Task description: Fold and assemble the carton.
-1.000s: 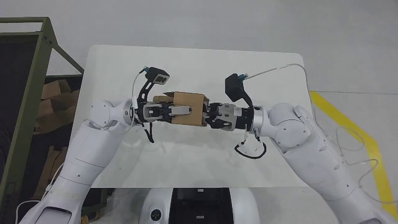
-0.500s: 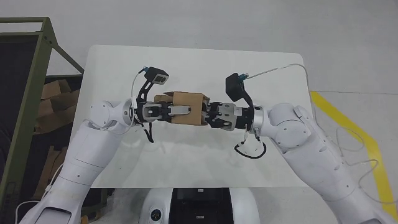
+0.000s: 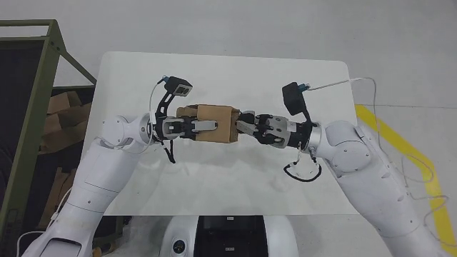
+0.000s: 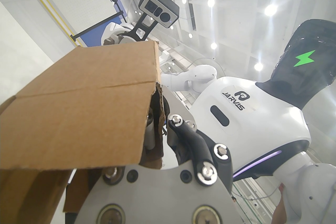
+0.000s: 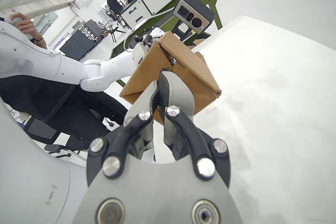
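A brown cardboard carton (image 3: 216, 119) is held above the middle of the white table (image 3: 214, 185), lying on its side as a squared-up sleeve. My left gripper (image 3: 205, 125) is shut on the carton's wall at its left end; in the left wrist view the carton (image 4: 78, 109) hides one finger, and the other black finger (image 4: 191, 141) sits beside the torn edge. My right gripper (image 5: 160, 76) is shut with nothing between its fingers. Its tips sit at the right end of the carton (image 5: 183, 64). I cannot tell whether they touch it.
A green-framed cart (image 3: 44, 57) stands off the table's left edge with loose cardboard pieces (image 3: 66, 118) in it. A yellow floor line (image 3: 389, 132) runs at the right. Bare table lies in front of and behind the arms.
My right arm has drawn back to the right and its wrist has turned, so its gripper is farther out from the carton's end. The left gripper and the carton have stayed put.
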